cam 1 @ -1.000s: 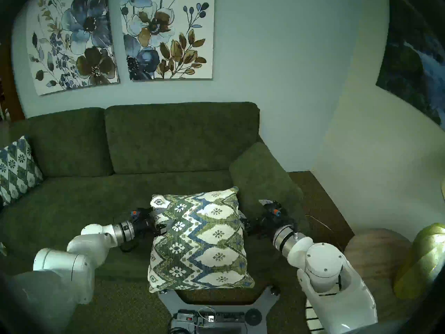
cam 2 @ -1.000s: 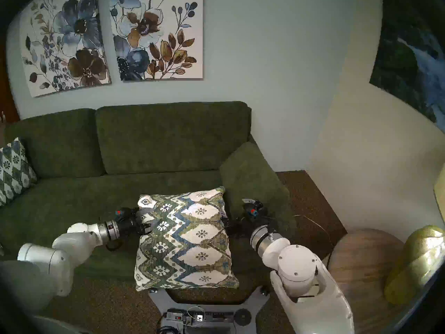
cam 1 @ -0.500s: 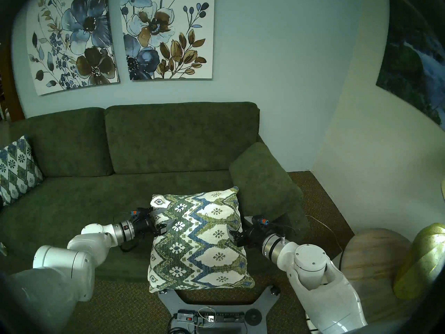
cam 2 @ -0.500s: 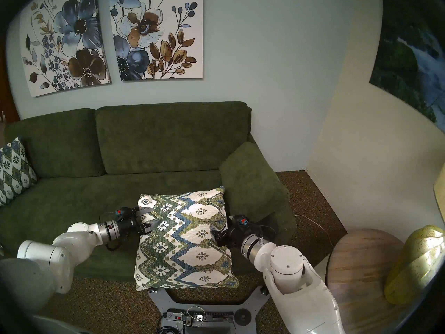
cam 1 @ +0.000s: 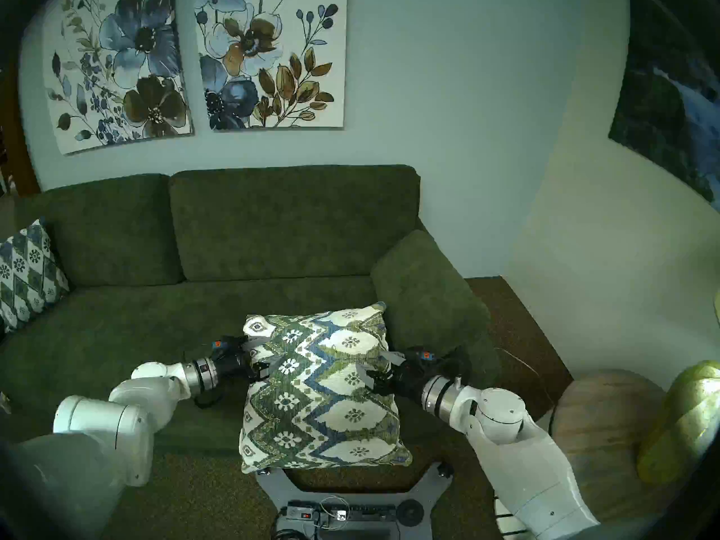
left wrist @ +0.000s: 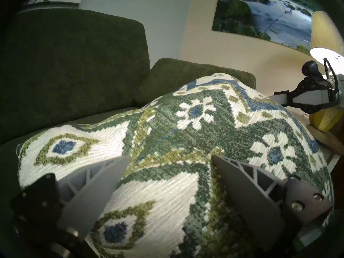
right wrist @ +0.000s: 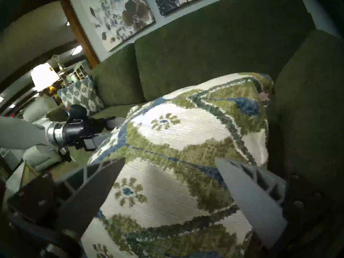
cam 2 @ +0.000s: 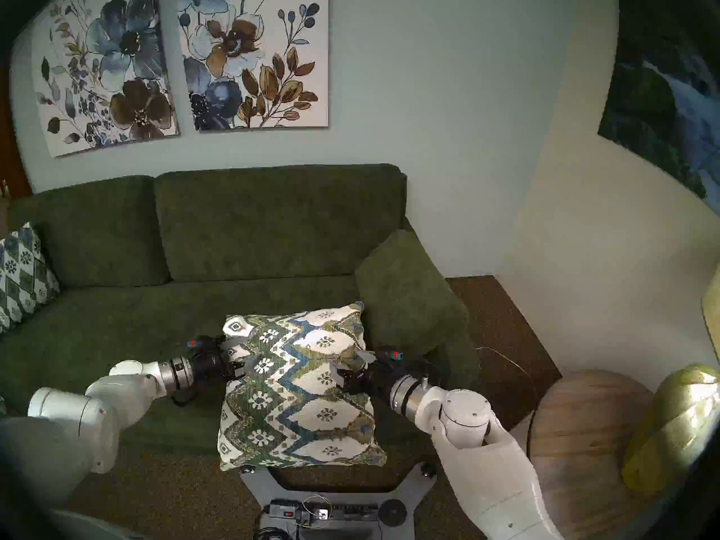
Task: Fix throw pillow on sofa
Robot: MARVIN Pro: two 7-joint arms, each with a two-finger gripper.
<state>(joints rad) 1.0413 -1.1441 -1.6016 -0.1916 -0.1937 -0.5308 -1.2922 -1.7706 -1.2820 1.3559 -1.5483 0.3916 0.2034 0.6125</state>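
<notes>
On the dark green sofa, beneath floral wall canvases, the throw pillow is flanked at nine and three o'clock by the left gripper and right gripper, jaws spread wide astride its edges.

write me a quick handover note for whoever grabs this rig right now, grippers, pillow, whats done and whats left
Left gripper: open, fingers astride the throw pillow's left edge, no pinch yet.
Right gripper: open, straddling the pillow's right edge, not closed.
Throw pillow: lying flat on the sofa seat by the right armrest, its near edge hanging over the seat front.
Second, diamond-pattern cushion: propped at the far left end.
Done: both grippers positioned at the pillow's sides.
Left: close both, lift, stand the pillow up against the backrest.
</notes>
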